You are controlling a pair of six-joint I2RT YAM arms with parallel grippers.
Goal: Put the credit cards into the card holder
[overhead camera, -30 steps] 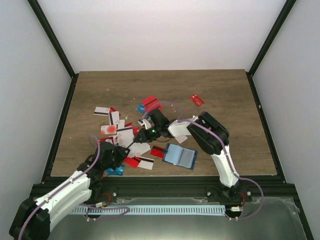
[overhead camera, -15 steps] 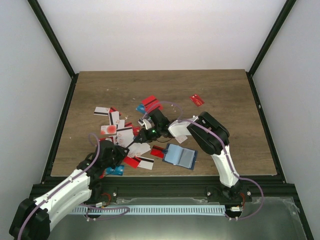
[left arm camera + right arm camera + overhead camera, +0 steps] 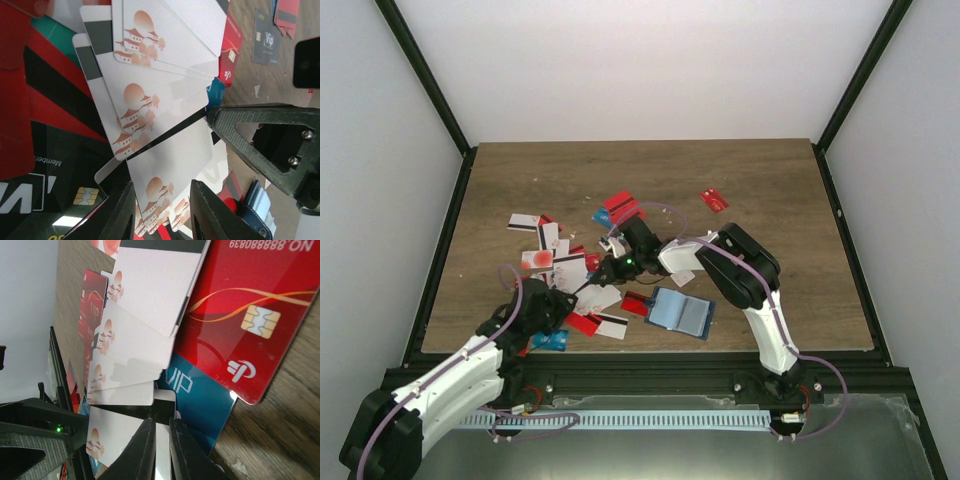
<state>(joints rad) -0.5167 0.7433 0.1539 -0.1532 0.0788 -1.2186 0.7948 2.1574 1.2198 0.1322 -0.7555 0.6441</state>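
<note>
Left gripper (image 3: 162, 184) shifted over credit cards (image 3: 546, 238); card holder (image 3: 680, 313) open.

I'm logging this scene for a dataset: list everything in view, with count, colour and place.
cards: many, overlapping, uncountable; white, red, blue, dark; heap left of the table's middle
lone card: one; red; apart, beyond the heap to the right
card holder: one; open, light blue inside, dark rim; near side, just right of the heap
table: one; brown wood; under everything
walls: three; white, black frame; around the table
left arm: one; white and black; from near left
right arm: one; white and black; from near right
left tool: one; black; open over white cards at the heap's near edge
right tool: one; black; fingers close together at the heap's middle, grip unclear
</note>
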